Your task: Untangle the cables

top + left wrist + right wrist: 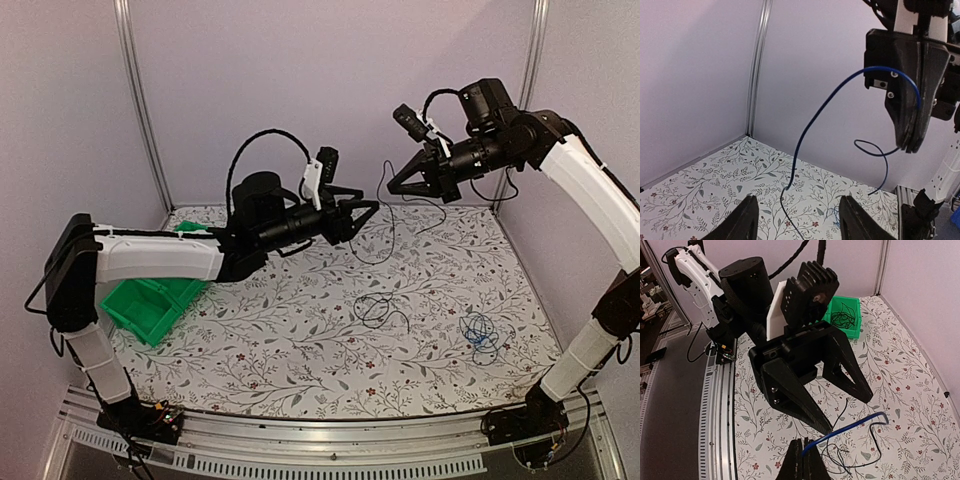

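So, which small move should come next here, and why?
Probably the left tool should move to the hanging blue cable and close on it. The right tool is shut on the cable's upper part, while the left tool stands open and holds nothing, so the left one is free to take the hanging strand.

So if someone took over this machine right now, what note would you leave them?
Left hand: open, empty, raised facing the right one.
Right hand: shut on a thin blue cable hanging toward the patterned table.
Done: black cable coil and blue cable bundle lie apart on the table. More black cables sit in the green plastic bin.
Left: lay the held cable down separately.
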Action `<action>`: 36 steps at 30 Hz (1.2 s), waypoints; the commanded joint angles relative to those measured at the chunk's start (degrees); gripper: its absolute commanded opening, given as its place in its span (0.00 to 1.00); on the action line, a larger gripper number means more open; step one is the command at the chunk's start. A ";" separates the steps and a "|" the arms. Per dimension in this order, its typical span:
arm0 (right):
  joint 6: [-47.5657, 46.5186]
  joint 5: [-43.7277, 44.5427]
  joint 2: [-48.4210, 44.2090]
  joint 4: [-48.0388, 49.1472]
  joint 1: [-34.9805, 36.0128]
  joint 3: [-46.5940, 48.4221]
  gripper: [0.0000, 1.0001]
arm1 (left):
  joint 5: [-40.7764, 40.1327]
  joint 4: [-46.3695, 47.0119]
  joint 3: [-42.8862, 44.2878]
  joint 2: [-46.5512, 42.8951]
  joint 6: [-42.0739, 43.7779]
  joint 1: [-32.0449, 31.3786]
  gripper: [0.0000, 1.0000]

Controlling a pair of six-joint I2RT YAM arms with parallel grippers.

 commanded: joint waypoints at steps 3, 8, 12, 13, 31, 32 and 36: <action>0.11 -2.77 0.07 -0.63 0.70 -1.66 0.00 | 3.78 -2.36 4.09 4.98 2.32 -0.34 0.52; 0.20 -2.33 -0.31 -0.59 0.82 -2.12 0.00 | 4.81 -0.70 5.93 7.04 2.22 -0.53 0.47; 0.24 -2.11 -0.40 -0.50 0.84 -2.40 0.00 | 7.01 -0.23 7.64 8.29 2.29 -0.55 0.41; 0.20 -2.05 -0.38 -0.46 0.85 -2.40 0.00 | 7.68 -0.15 7.95 8.49 2.36 -0.56 0.40; -1.19 3.53 -1.35 -0.27 0.86 -5.72 0.29 | 1.85 -3.70 5.29 5.64 2.67 0.47 0.00; -1.62 5.18 -1.84 0.12 0.80 -7.42 0.37 | 1.06 -4.09 3.89 4.23 2.28 1.01 0.00; -4.09 10.76 -4.81 2.55 0.40 -16.15 0.53 | -1.54 -7.37 -2.27 -2.28 1.30 3.71 0.00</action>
